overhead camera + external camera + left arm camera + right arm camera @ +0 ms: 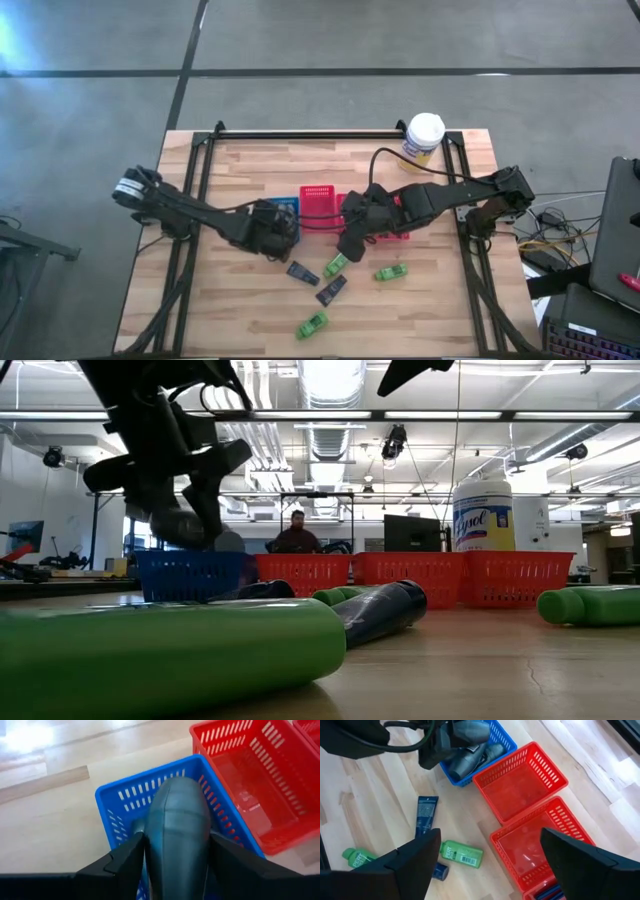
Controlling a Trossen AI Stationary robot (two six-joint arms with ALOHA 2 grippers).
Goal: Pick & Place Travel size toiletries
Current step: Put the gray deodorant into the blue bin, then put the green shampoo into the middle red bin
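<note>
Left gripper (175,865) clamped on a grey bottle (177,835), directly over the blue tray (112,800), bottle's long axis running forward past the jaws, nose aimed down into the tray. Release likely next. Right gripper (490,865) spread wide, empty, above a green bottle (461,854) lying flat on the desk (375,790).

From my station I count three green bottles (336,264) (390,272) (312,324), two dark flat packs (302,271) (331,289), one blue tray (116,799) at nine o'clock of the red trays (520,780), and one white-capped jar (424,137).
</note>
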